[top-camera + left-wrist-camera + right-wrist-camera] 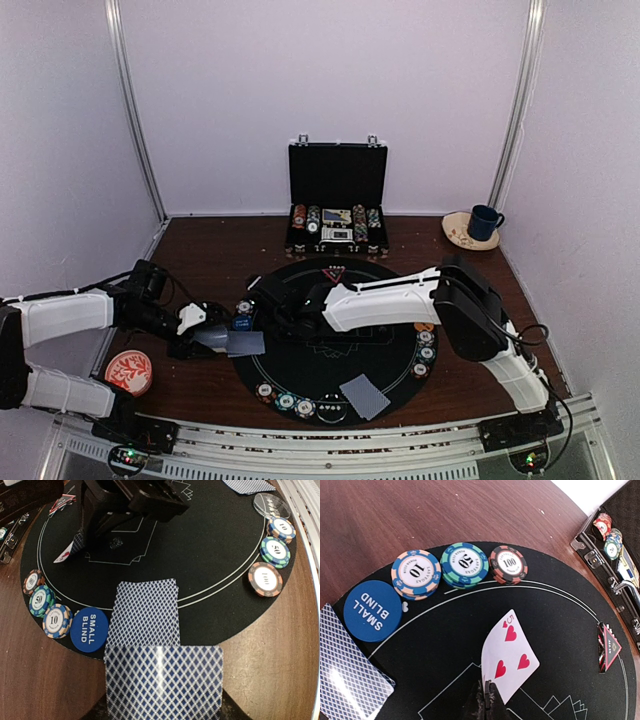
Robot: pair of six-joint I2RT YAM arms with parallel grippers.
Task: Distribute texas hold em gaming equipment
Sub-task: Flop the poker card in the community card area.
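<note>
Blue diamond-backed playing cards (145,612) lie face down at the round black mat's (210,555) left edge, beside a blue SMALL BLIND disc (89,629) and three striped chip stacks (464,565). A five-of-hearts card (510,655) tilts face-up further in.

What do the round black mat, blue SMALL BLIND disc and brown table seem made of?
Round black mat: matte, glare-free, probably felt or neoprene. Blue SMALL BLIND disc: smooth, evenly coloured, likely plastic. Brown table: streaked grain; wood or laminate.
</note>
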